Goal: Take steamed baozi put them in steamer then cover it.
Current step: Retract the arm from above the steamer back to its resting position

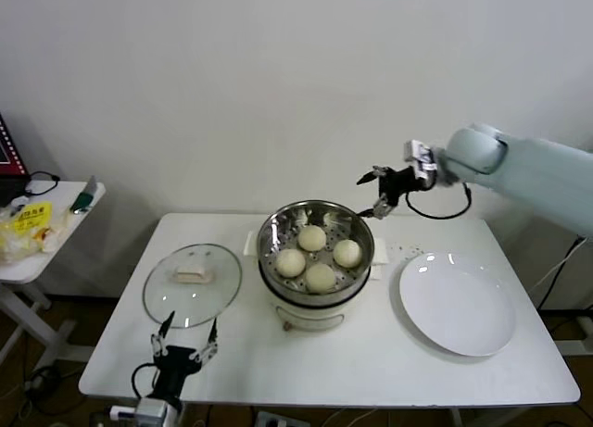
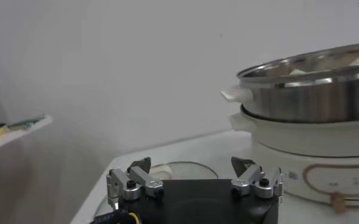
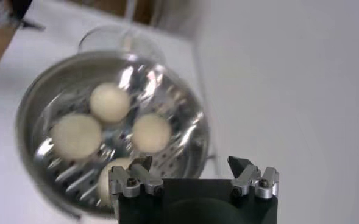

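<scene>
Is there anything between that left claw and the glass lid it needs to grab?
Nothing visible. The open left end effector sits just in front of the cover, with only bare table between them.

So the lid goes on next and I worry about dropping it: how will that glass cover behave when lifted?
The cover looks like glass, so probably fragile and slippery. It lies flat on the table; its raised centre handle seems the surest hold.

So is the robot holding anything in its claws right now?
No. Both grippers are open and empty: the left near the lid, the right up behind the steamer.
</scene>
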`<action>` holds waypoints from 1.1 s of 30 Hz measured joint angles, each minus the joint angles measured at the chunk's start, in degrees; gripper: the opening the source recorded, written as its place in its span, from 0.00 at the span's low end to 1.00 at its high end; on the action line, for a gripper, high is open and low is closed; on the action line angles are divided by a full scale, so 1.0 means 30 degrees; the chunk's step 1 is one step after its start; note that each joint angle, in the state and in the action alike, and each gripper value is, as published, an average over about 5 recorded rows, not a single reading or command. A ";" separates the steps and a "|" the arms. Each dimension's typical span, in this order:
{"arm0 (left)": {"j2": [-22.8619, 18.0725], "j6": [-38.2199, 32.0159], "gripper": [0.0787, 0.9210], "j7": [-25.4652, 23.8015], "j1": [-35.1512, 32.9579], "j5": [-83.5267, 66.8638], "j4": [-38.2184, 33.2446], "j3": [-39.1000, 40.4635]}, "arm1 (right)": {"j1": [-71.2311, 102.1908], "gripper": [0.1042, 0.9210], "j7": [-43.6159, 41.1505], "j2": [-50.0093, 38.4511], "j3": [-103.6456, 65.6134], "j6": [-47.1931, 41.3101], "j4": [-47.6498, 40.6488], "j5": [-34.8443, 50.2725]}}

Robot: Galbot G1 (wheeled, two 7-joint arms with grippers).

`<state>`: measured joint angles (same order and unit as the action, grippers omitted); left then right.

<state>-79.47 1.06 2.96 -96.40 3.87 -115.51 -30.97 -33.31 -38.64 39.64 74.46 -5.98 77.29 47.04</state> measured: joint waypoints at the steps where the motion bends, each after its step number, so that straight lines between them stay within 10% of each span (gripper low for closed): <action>1: 0.0032 0.0112 0.88 -0.0025 0.0102 0.0153 -0.0015 -0.0050 | 0.0797 0.88 0.0526 -0.0524 -0.0897 0.0318 0.0296 0.0049; 14: 0.0457 0.1660 0.88 -0.0342 0.1121 0.2657 -0.0626 -0.0445 | 1.4230 0.88 0.5585 -0.3503 -1.5238 0.3132 0.3258 -0.0339; 33: 0.3143 0.4416 0.88 -0.1324 0.2636 1.5603 -0.0068 0.0019 | 3.2061 0.88 0.8875 0.1442 -3.3567 0.1300 0.8181 -0.3457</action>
<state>-70.04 14.30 -1.02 -88.49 50.68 -115.71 -30.92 62.87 -12.02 43.96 -26.24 -2.08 101.83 36.67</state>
